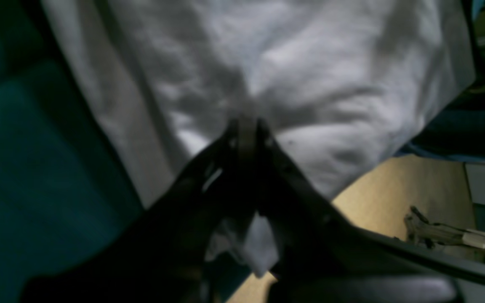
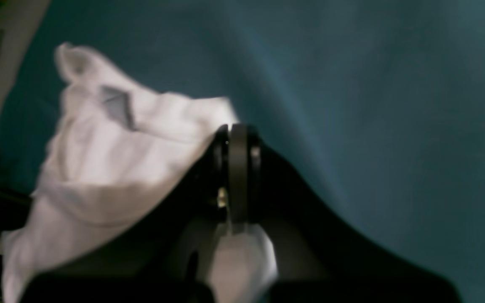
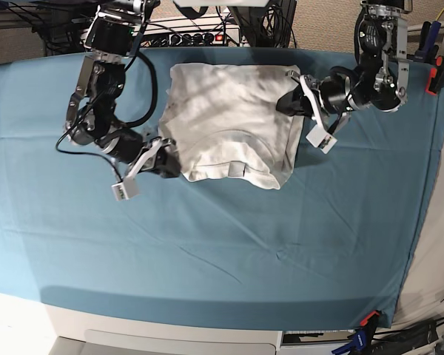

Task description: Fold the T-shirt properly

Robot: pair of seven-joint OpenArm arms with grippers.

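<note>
The white T-shirt [image 3: 222,118] lies wrinkled and partly doubled over at the back middle of the teal cloth, its neck tag near the front edge. My left gripper [image 3: 287,100] is at the shirt's right edge, shut on a pinch of white fabric; in the left wrist view the T-shirt [image 1: 267,63] bunches into the closed left gripper [image 1: 246,123]. My right gripper [image 3: 170,164] is at the shirt's front left corner. In the right wrist view the right gripper [image 2: 237,131] is shut, with the T-shirt [image 2: 112,168] spread to its left and fabric caught behind the tips.
The teal table cloth [image 3: 207,251] covers most of the table. Cables and a power strip [image 3: 200,33] run along the back edge. An orange clamp [image 3: 434,74] sits at the right edge. Beige floor [image 1: 394,189] shows past the table in the left wrist view.
</note>
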